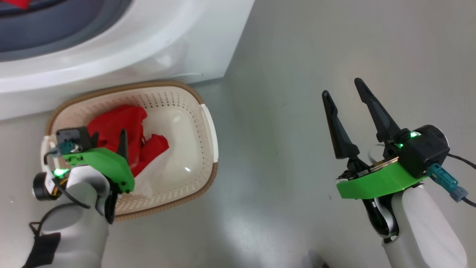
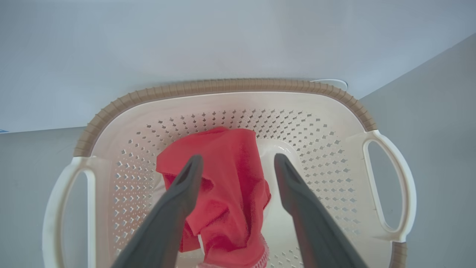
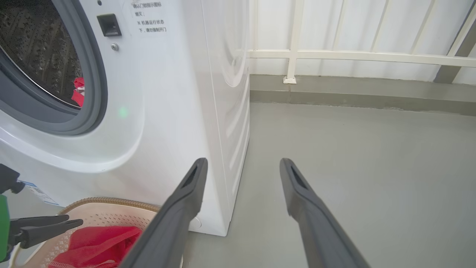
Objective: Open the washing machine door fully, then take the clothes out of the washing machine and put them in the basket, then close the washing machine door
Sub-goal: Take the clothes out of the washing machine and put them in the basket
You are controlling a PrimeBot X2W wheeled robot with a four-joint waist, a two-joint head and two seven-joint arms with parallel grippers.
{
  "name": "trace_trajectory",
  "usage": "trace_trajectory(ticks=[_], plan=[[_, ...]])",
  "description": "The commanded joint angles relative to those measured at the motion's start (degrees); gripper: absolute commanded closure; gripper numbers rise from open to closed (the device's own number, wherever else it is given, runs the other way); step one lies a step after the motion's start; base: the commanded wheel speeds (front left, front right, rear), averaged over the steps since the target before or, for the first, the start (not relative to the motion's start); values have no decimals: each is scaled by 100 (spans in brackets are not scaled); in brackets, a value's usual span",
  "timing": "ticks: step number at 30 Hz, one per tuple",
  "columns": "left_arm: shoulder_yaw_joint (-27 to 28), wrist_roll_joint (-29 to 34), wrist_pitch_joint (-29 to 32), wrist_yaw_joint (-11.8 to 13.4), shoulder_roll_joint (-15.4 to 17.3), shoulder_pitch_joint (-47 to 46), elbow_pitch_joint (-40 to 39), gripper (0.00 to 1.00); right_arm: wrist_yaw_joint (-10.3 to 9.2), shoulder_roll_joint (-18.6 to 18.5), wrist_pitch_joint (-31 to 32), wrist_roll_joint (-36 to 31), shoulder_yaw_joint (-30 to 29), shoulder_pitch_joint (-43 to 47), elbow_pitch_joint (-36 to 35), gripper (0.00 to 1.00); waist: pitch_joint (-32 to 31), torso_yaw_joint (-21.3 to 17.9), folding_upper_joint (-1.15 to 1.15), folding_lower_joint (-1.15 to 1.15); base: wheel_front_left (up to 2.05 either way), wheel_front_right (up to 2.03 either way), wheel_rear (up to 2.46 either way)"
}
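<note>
The cream basket point(image 1: 163, 85) stands on the floor against the front of the white washing machine point(image 1: 167, 37). Red clothes with a white part point(image 1: 119, 123) lie in the basket. My left gripper point(image 1: 109, 143) hangs over them, pointing down. In the left wrist view its fingers stand wide apart, open, with the red cloth point(image 2: 230, 193) loose between and below them in the basket point(image 2: 223, 85). More red clothes point(image 3: 78, 93) lie in the steel drum. My right gripper point(image 1: 342, 86) is open and empty over bare floor, right of the machine. The washing machine door is out of view.
The grey floor point(image 1: 297, 149) stretches right of the machine and basket. A white railing and low kerb point(image 3: 334, 85) close off the far side. The machine's right side panel point(image 3: 227, 111) stands just left of my right gripper point(image 3: 242, 162).
</note>
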Motion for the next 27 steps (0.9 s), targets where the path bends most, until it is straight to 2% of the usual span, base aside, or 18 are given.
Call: trace_trajectory(ticks=[1, 9, 19, 20, 23, 27], plan=[[97, -37, -81, 11, 139, 168, -97, 0, 28, -7, -36, -10, 69, 111, -106, 0, -153, 115, 0, 0, 0, 0, 0], [225, -50, -216, -1, 99, 543, -856, 0, 28, -7, -36, -118, -174, 215, -44, 0, -584, 330, 0, 0, 0, 0, 0], [807, 236, -219, 333, 13, 1641, -3112, 0, 28, -7, -36, -297, -401, 449, -7, 0, -1248, 542, 0, 0, 0, 0, 0], [866, 392, -220, 392, -3, 1887, -3562, 0, 28, -7, -36, -351, -401, 504, -13, 0, -1395, 567, 0, 0, 0, 0, 0], [974, 581, -220, 501, -46, 2256, -4230, 0, 28, -7, -36, -410, -424, 592, -12, 0, -1608, 589, 0, 0, 0, 0, 0], [1136, 703, -220, 509, -117, 2696, -5054, 0, 28, -7, -36, -498, -498, 707, -18, 0, -1853, 628, 0, 0, 0, 0, 0]])
